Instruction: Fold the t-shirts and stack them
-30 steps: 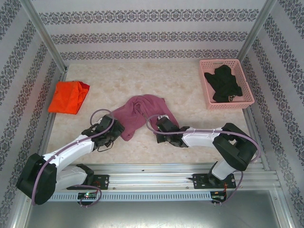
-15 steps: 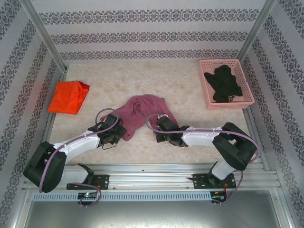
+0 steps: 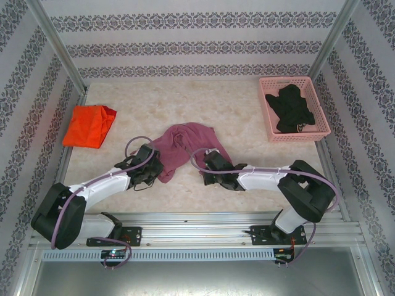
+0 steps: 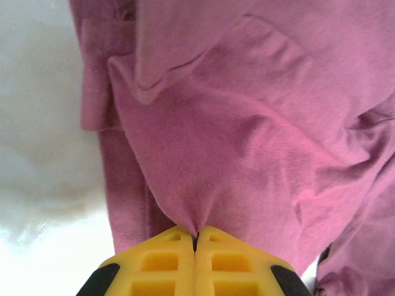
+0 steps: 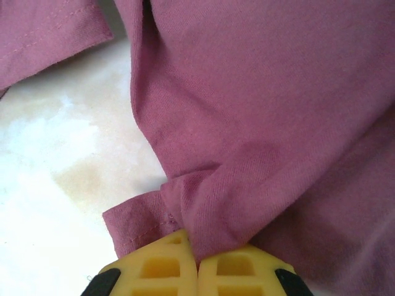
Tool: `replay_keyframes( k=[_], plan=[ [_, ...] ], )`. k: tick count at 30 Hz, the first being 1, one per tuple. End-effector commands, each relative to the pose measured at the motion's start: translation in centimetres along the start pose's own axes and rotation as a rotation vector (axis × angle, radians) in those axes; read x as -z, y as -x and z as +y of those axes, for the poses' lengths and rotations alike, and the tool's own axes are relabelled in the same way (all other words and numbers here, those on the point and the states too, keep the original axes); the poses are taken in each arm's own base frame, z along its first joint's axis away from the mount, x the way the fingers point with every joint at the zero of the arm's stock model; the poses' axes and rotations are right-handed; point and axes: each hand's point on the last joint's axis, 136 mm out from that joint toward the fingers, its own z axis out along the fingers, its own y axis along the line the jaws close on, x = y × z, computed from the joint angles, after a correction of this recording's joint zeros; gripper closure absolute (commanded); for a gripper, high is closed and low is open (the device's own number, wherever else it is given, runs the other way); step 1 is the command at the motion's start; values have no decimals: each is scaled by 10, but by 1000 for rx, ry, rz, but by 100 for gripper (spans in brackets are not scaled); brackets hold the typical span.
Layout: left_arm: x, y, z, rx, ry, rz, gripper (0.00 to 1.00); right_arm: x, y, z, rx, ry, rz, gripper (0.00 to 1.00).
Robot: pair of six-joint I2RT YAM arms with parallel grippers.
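Near edge: left gripper pinched shut on bunched fold of maroon t-shirt. Right gripper clamped on its hem, opposite side. Shirt crumpled mid-table, not flat. Step, likely: spreading before folding. Next: draw grips apart evenly. Far left: orange t-shirt, roughly folded. Far right: pink basket, dark garment inside.

maroon t-shirt: matt knit cloth | table: glossy, marbled | basket: plastic
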Motion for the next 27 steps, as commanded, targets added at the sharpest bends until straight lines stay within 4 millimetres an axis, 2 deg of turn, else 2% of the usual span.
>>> replay_keyframes(
  k=[1,6,11,15,18,22,25,27],
  plan=[
    [14,15,-16,-49,-26,-57,100,10,8,-6,-19,-15,-43,100],
    [37,30,-26,-107,-48,-131,100,33,26,-18,-32,-41,-123,100],
    [65,53,-48,-166,-110,-225,100,73,59,-35,-42,-75,-251,100],
    [91,78,-69,-158,-189,-294,100,134,99,-44,-40,-74,-436,100],
    [118,96,-83,-165,-255,-360,100,176,117,-53,-49,-65,-537,100],
    [165,114,-101,-204,-318,-439,100,232,129,-60,-39,-62,-664,100],
    [197,120,-102,-238,-331,-494,100,277,136,-60,-36,-40,-793,100],
    [212,123,-103,-240,-341,-525,100,299,140,-62,-35,-39,-855,100]
  ],
)
